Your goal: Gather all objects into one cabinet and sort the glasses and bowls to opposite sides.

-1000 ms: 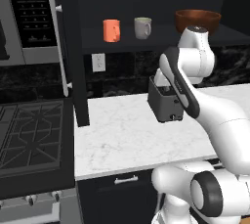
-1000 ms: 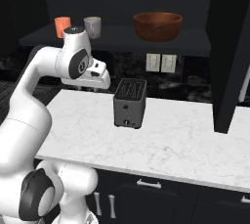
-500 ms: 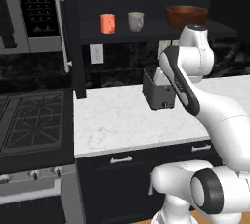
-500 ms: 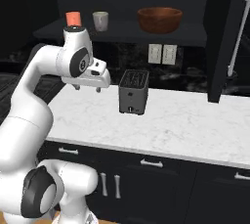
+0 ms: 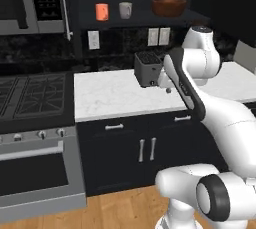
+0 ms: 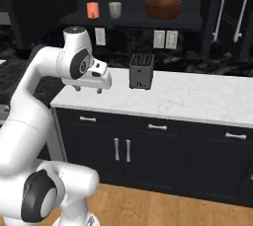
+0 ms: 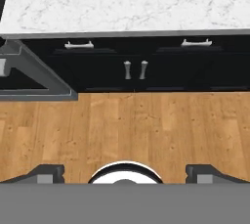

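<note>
On the dark shelf [image 5: 142, 21] of the black upper cabinet stand an orange cup [image 5: 102, 11], a grey-white mug [image 5: 125, 9] and a wide brown bowl [image 5: 169, 6]. The cups are at the left and the bowl is at the right, apart from them. The right base view shows the same row: orange cup [image 6: 92, 9], mug [image 6: 115, 9], bowl [image 6: 163, 8]. My gripper [image 6: 88, 90] hangs open and empty in front of the counter's left end, well below the shelf and pointing down. In the hand view the gripper [image 7: 125, 173] has its tips far apart over the wooden floor.
A dark grey toaster [image 6: 140, 71] stands at the back of the white marble counter [image 6: 197, 99]. A stove [image 5: 30, 93] adjoins the counter's left, with a microwave [image 5: 20, 0] above. A tall black door with a pale bar handle [image 5: 64, 7] hangs left of the shelf.
The whole picture has shifted: the base has backed away from the counter, so lower cabinets and floor now show. The cups, bowl and toaster have kept their places.
</note>
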